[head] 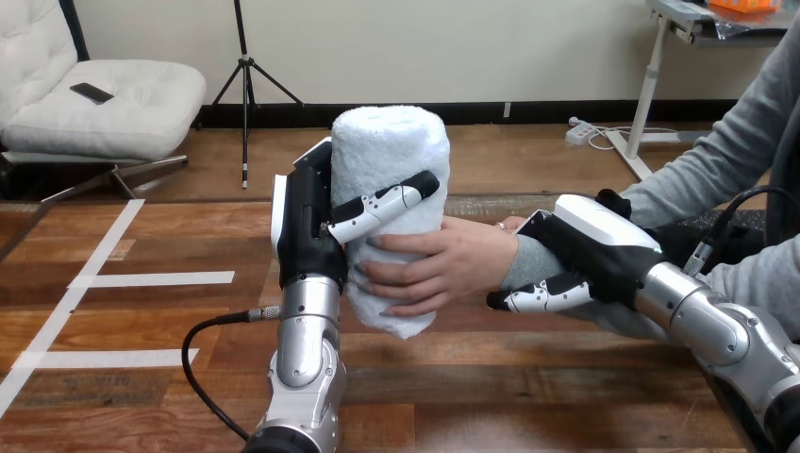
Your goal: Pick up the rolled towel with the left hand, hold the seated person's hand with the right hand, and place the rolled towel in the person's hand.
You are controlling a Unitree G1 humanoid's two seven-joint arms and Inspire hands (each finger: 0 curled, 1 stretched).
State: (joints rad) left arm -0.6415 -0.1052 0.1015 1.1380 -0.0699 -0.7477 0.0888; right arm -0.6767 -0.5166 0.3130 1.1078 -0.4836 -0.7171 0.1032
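Your left hand (309,222) grips the near-upright rolled towel (391,151) at frame centre, the person's hand (443,269) wrapping its lower half from the right, your right hand (590,247) clasping their wrist (525,259).

Holds left arm (307,349) upright from the near edge, left hand (307,222) clasping the rolled towel (387,151); reaches right arm (717,321) in from the right, right hand (590,250) curled round the person's wrist (528,260).

left hand (304,226): black, white shell | right hand (604,247): black, white shell | forearms (308,330): silver metal
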